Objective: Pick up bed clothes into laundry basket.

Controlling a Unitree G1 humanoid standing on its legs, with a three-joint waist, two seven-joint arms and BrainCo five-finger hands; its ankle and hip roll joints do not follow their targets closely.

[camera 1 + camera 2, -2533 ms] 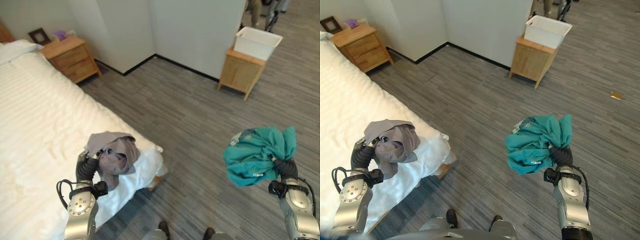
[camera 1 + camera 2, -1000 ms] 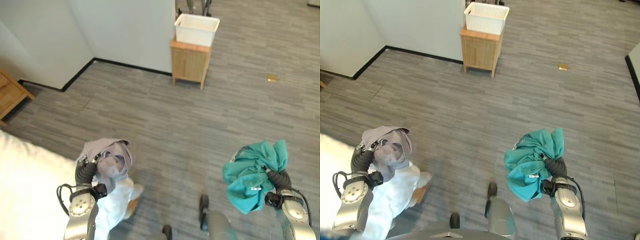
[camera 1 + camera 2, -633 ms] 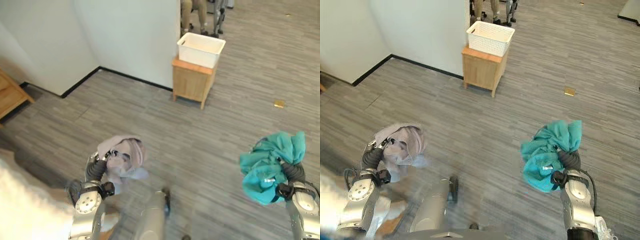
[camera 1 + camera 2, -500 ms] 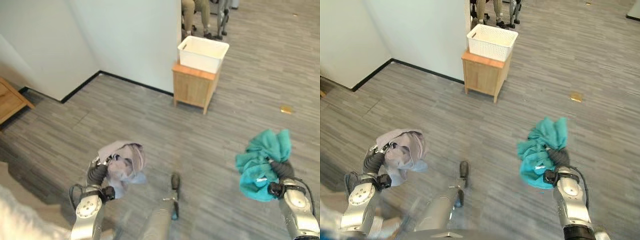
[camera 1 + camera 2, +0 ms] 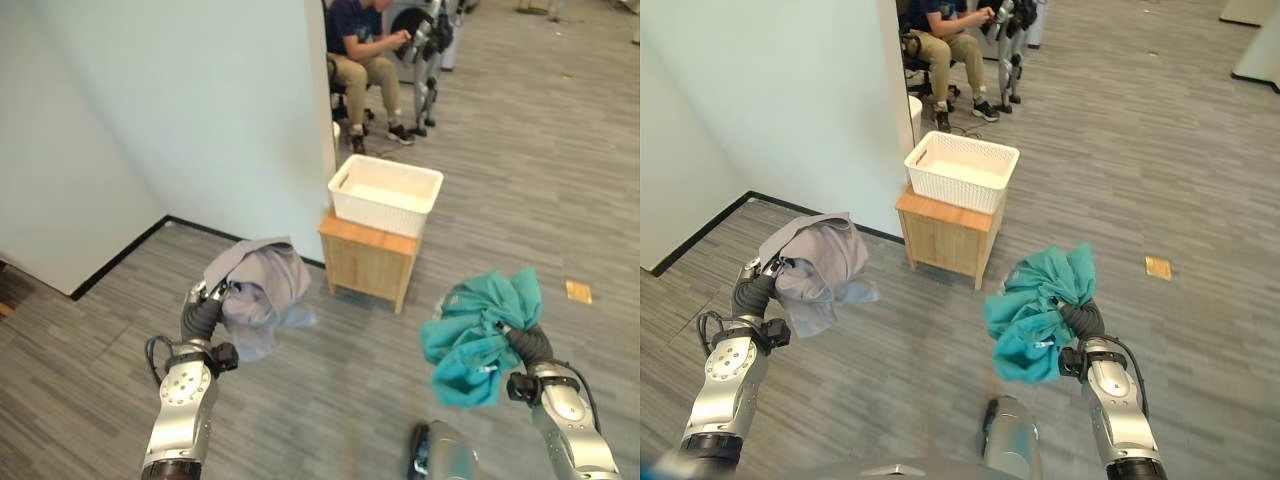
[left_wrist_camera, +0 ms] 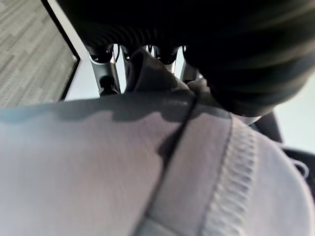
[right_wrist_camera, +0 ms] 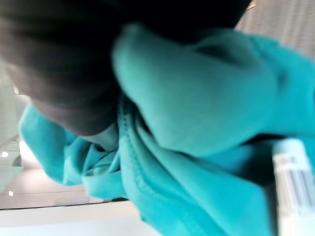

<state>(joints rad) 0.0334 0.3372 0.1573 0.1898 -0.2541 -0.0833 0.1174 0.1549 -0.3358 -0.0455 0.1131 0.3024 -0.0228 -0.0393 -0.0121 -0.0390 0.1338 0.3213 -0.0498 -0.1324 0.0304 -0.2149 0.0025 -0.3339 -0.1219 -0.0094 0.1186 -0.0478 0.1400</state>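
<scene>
A bunched grey garment (image 5: pixel 262 290) hangs from my left hand (image 5: pixel 203 312), whose fingers are curled round it at chest height; in the left wrist view the grey cloth (image 6: pixel 123 172) lies under the fingers (image 6: pixel 106 73). My right hand (image 5: pixel 532 346) is shut on a crumpled teal garment (image 5: pixel 478 338), which spreads across the right wrist view as teal folds (image 7: pixel 197 147). Ahead, between both hands, a white laundry basket (image 5: pixel 385 195) sits on a small wooden stand (image 5: pixel 370 262). The basket's inside looks bare.
A white wall corner (image 5: pixel 200 120) juts out just left of the stand. A person sits on a chair (image 5: pixel 365 50) beyond the basket. A small tan scrap (image 5: pixel 578 291) lies on the grey plank floor (image 5: pixel 560 170) to the right.
The camera has turned away from the bed and moved forward; the basket on its stand now shows nearer and more central. Both hands keep their hold on the garments.
</scene>
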